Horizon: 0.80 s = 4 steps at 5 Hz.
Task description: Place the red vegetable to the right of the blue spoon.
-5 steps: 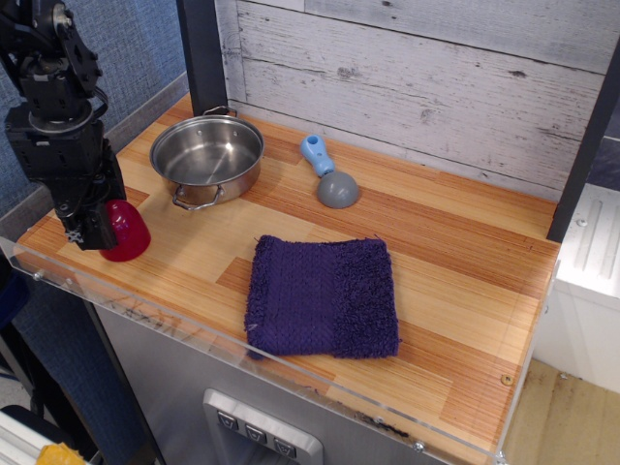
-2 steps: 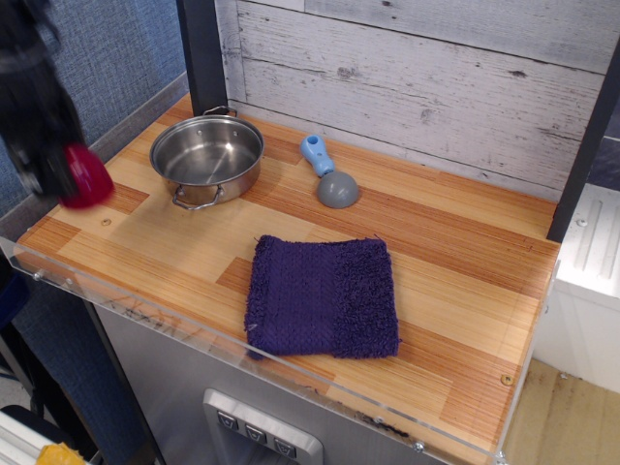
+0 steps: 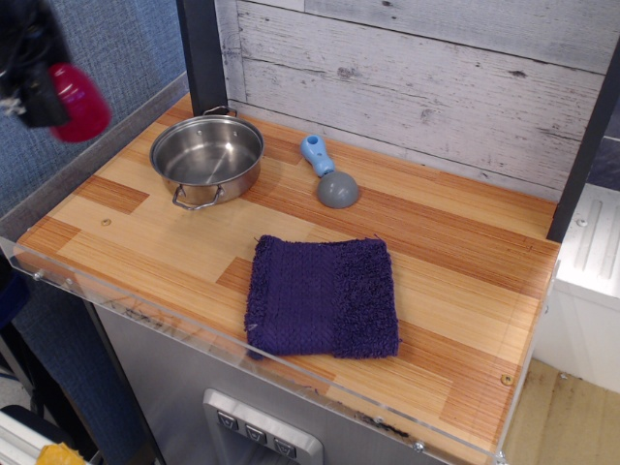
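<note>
The red vegetable (image 3: 81,104) is a glossy red dome held in the air at the far left, well above the table's left edge. My gripper (image 3: 48,95) is black, blurred by motion, and shut on it. The blue spoon (image 3: 327,170) lies on the wooden table near the back wall, its light-blue handle pointing back-left and its grey bowl toward the front right. The gripper is far to the left of the spoon.
A steel pot (image 3: 206,157) with handles stands at the back left. A purple towel (image 3: 323,294) lies at the front middle. A dark post (image 3: 202,53) rises behind the pot. The wooden table (image 3: 465,262) has a clear plastic front edge.
My gripper has lifted the red vegetable off the table's front-left corner and raised it up and slightly left, high above the left edge.
</note>
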Tool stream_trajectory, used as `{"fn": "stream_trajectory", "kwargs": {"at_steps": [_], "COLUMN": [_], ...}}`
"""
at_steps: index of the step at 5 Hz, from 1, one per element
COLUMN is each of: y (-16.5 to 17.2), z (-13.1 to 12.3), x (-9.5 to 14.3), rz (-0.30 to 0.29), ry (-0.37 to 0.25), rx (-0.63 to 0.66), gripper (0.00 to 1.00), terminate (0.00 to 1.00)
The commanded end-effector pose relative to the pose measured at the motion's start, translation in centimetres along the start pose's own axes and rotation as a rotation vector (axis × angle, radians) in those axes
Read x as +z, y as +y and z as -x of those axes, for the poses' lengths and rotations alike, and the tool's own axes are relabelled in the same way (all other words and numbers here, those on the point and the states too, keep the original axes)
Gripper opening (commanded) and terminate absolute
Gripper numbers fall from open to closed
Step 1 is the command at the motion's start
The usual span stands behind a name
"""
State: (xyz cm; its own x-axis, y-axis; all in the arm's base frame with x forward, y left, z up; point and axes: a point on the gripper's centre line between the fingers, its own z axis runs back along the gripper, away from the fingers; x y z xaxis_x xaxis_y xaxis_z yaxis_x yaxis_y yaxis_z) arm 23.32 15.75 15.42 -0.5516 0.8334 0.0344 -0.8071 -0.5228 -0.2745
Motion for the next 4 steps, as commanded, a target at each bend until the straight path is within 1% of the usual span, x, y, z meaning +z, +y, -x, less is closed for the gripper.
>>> {"fn": "stream_trajectory", "kwargs": {"at_steps": [1,2,3,4], "y": [0.3,0.3,0.6,1.1], "z": [6.5,10.5,14.3,17.6], "x": [2.5,2.0,0.9,-1.0], "rz": [0.053,0.044,0.032,0.021], "ry": [0.054,0.084,0.096,0.097], "rx": [-0.134,-0.187,-0.250,-0.298], "gripper": [0.00,0.00,0.00,0.00], "terminate": [0.00,0.00,0.00,0.00]}}
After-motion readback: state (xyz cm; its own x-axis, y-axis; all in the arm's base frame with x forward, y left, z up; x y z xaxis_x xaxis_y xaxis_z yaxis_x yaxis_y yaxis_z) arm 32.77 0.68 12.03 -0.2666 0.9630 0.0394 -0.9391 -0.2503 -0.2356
